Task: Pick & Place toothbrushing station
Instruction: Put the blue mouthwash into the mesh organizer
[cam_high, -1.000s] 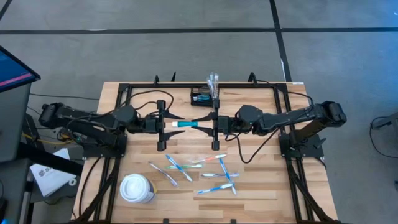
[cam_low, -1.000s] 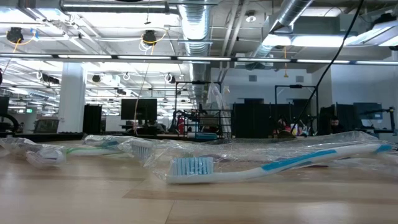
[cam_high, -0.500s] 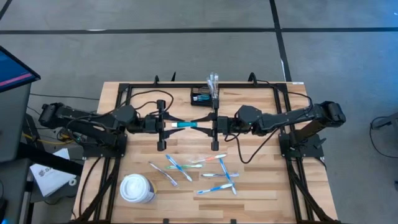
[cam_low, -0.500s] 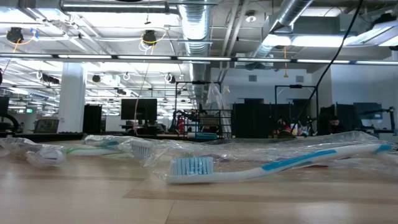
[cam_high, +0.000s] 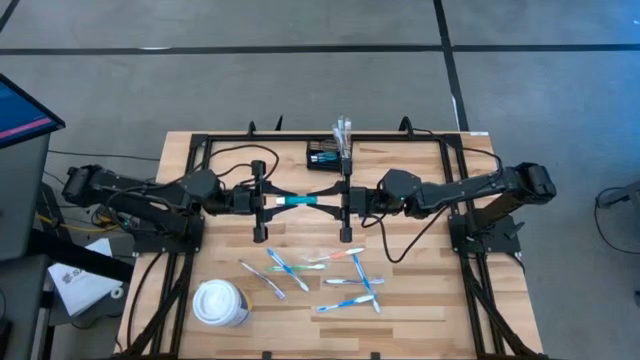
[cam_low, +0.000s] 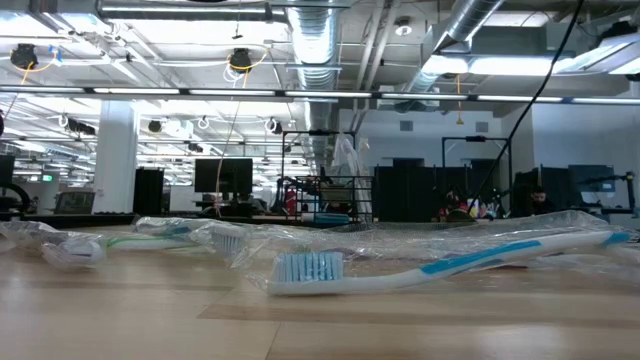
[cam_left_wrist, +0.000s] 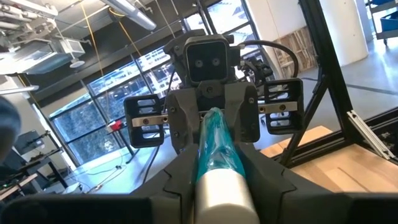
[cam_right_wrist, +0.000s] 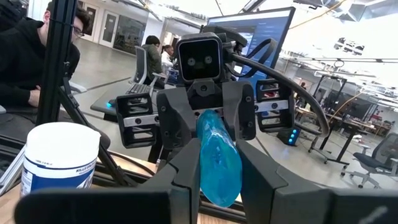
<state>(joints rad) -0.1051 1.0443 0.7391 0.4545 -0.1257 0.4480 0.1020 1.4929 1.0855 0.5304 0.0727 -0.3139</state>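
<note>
A teal tube (cam_high: 300, 200) with a white cap hangs level above the middle of the table, between my two grippers, which face each other. My left gripper (cam_high: 274, 201) is shut on its cap end and my right gripper (cam_high: 330, 200) on its flat teal end. The toothbrushing station (cam_high: 322, 155), a black mesh box with toothbrushes standing in it, sits at the table's far edge, beyond the tube. Several wrapped toothbrushes (cam_high: 320, 275) lie flat on the near half of the table (cam_high: 420, 300). My left gripper pinches the tube's white cap end (cam_left_wrist: 224, 194) between its two fingers (cam_left_wrist: 177, 180), coming level from the table's left and lying along the tube. The tube is lifted clear of the table. My right gripper pinches the tube's flat teal end (cam_right_wrist: 219, 168) between its two fingers (cam_right_wrist: 186, 174), coming level from the table's right, along the tube. The tube stays level and clear of the table.
A white lidded paper cup (cam_high: 220, 303) stands near the front left corner. A black metal frame (cam_high: 200, 150) runs around the table. One toothbrush (cam_low: 420, 268) lies close to the low camera. People sit in the room behind the table.
My left gripper has shut on the tube's white cap end, which earlier showed bare between its open fingers. Neither arm has shifted, and the tube has stayed level in the same place.
</note>
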